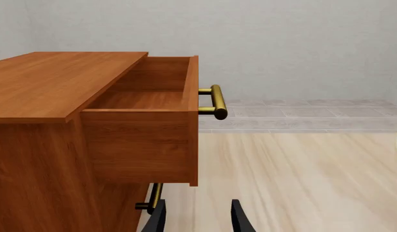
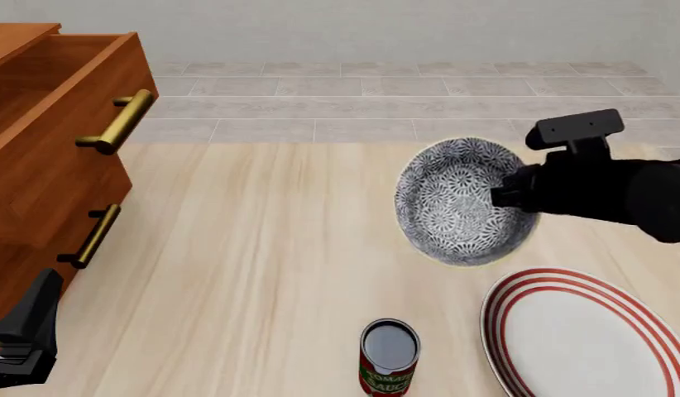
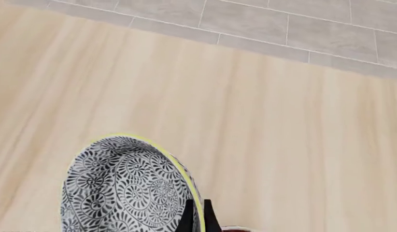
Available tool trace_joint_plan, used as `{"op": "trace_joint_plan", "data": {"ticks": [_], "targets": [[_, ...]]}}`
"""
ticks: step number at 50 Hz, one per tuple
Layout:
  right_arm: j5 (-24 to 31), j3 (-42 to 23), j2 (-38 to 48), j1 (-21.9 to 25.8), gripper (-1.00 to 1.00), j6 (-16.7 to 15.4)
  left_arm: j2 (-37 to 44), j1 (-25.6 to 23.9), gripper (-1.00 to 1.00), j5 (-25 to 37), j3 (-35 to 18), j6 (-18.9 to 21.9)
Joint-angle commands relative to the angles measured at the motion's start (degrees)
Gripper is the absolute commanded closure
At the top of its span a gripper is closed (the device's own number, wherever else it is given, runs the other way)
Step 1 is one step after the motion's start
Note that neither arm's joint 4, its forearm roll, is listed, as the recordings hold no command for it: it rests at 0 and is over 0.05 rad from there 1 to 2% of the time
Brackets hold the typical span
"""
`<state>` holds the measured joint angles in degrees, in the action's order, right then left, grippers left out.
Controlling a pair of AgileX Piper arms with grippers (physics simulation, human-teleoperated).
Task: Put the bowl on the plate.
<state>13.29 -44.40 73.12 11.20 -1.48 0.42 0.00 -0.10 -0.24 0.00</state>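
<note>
Blue-grey bowl [image 2: 464, 201] hung tilted, centre-right of front frame, above plate [image 2: 586, 334] at lower right; my right gripper [image 3: 196, 217] pinched its rim. Left gripper [image 1: 197, 218] idle, fingers apart.

Wooden cabinet [image 2: 31, 165] stands at the table's left edge — top drawer [image 1: 144, 121] pulled open, brass handle [image 2: 117, 122] on it, a second handle [image 2: 92, 236] below. Red-and-green labelled can [image 2: 388, 357] stands upright on the light wood table [image 2: 251, 265].

Pale wood table [image 2: 263, 248]; grey tiled band behind; plain grey wall [image 2: 373, 25]. Wooden drawer cabinet [image 2: 36, 165] at left edge, top drawer [image 1: 147, 121] open, brass handles.
</note>
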Motion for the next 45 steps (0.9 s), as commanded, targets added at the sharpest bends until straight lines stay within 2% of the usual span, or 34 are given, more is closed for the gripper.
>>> {"op": "trace_joint_plan", "data": {"ticks": [1, 15, 30, 45], "targets": [[1.63, 4.50, -6.95, -4.33, 1.00, 0.59, 0.00, 0.00, -1.00, 0.00, 0.00, 0.00], [3.95, 10.65, -15.26, -8.37, 1.00, 3.05, 0.00, 0.00, -1.00, 0.00, 0.00, 0.00], [12.46, 13.12, -25.08, -13.94, 1.00, 2.34, 0.00, 0.00, -1.00, 0.00, 0.00, 0.00], [16.57, 16.87, -31.26, -17.38, 1.00, 2.67, 0.00, 0.00, -1.00, 0.00, 0.00, 0.00]]}}
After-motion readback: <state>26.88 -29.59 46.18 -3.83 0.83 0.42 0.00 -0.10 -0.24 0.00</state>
